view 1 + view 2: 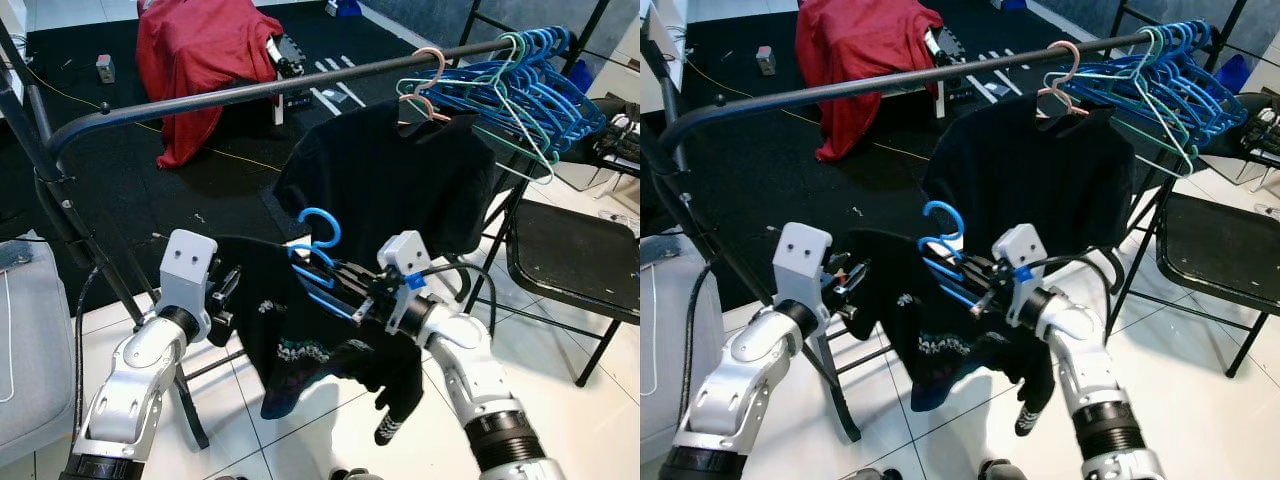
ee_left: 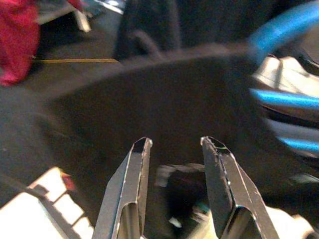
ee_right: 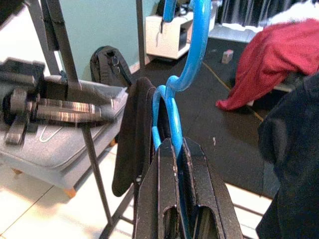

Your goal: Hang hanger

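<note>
Below rail, hanger hook upward.

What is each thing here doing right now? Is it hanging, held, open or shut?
Blue plastic hanger: held, off the rail, carrying a black garment.
Right pincer: shut on the hanger.
Left pincer: open, by the garment.
Black shirt on pink hanger: hanging on the rail.
Black metal rail: holds bunched empty hangers.
Red cloth: draped.

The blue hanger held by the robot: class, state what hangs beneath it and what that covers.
A black garment drapes under the blue hanger, gripped by the right gripper. It covers the hanger's lower bars and part of the tiled floor.
</note>
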Controlling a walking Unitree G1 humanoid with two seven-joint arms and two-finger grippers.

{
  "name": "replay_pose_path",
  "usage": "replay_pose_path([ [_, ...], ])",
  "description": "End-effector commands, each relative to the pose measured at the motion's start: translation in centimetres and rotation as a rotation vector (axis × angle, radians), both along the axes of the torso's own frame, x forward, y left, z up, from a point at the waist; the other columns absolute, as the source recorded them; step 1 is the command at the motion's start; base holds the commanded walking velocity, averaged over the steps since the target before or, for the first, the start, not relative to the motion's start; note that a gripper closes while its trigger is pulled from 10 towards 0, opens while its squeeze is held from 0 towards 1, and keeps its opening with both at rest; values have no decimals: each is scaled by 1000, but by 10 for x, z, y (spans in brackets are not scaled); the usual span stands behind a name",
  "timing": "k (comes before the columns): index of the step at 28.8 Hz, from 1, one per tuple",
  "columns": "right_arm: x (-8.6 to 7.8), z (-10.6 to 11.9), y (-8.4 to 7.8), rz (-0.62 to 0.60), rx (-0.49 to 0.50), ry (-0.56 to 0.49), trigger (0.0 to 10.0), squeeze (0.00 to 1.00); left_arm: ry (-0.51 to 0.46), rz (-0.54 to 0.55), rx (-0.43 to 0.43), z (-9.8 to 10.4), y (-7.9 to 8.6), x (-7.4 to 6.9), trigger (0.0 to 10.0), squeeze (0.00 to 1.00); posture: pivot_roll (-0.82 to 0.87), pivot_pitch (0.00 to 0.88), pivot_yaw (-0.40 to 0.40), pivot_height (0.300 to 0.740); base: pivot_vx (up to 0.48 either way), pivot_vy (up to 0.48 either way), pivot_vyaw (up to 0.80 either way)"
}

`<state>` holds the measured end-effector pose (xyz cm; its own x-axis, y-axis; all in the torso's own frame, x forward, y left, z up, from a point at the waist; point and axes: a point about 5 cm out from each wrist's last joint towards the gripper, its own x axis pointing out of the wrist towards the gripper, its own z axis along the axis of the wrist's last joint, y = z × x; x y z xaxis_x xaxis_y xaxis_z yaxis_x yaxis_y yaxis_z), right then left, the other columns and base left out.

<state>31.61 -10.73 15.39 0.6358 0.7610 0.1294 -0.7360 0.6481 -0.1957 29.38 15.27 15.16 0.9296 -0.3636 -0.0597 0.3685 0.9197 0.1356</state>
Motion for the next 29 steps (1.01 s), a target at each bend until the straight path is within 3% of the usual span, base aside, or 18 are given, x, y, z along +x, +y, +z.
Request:
replay_pose_path([
  [1, -1, 16, 10, 28, 9, -88, 0, 0, 42, -119, 16, -3, -11, -7, 10000, 0, -44, 145, -14, 740, 0, 0, 0],
  [3, 2, 23, 16, 33, 24, -100, 0, 0, 56, -160, 10, -3, -16, -9, 10000, 0, -43, 146, -14, 740, 0, 0, 0],
  [4, 4, 29, 20, 38, 33, -106, 0, 0, 54, -165, -13, -1, -19, -9, 10000, 1000, -38, 151, -15, 740, 0, 0, 0],
  [12, 6, 40, 30, 53, 62, -115, 0, 0, 5, -111, -66, 8, -19, -1, 10000, 1000, -36, 157, -16, 740, 0, 0, 0],
  [14, 5, 45, 32, 50, 95, -116, 0, 0, -34, -40, -65, 13, -15, 4, 10000, 1000, -34, 160, -17, 740, 0, 0, 0],
  [15, 4, 47, 34, 55, 107, -117, 0, 0, -79, 27, -70, 18, -11, 8, 10000, 0, -34, 159, -15, 740, 0, 0, 0],
  [19, 1, 48, 37, 66, 121, -117, 0, 0, -163, 139, -113, 33, -4, 13, 10000, 0, -36, 161, -11, 740, 0, 0, 0],
  [21, 1, 49, 37, 66, 121, -117, 0, 0, -166, 142, -116, 34, -4, 13, 10000, 0, -36, 161, -11, 740, 0, 0, 0],
  [25, 0, 48, 37, 65, 124, -110, 0, 0, -138, 94, -239, 35, -7, 11, 10000, 0, -37, 161, -7, 740, 0, 0, 0],
  [26, 0, 48, 37, 63, 127, -107, 0, 0, -142, 52, -297, 37, -10, 8, 10000, 1000, -37, 161, -7, 740, 0, 0, 0],
  [29, 0, 48, 37, 62, 128, -106, 0, 0, -147, 25, -331, 39, -12, 7, 10000, 1000, -37, 161, -7, 740, 0, 0, 0],
])
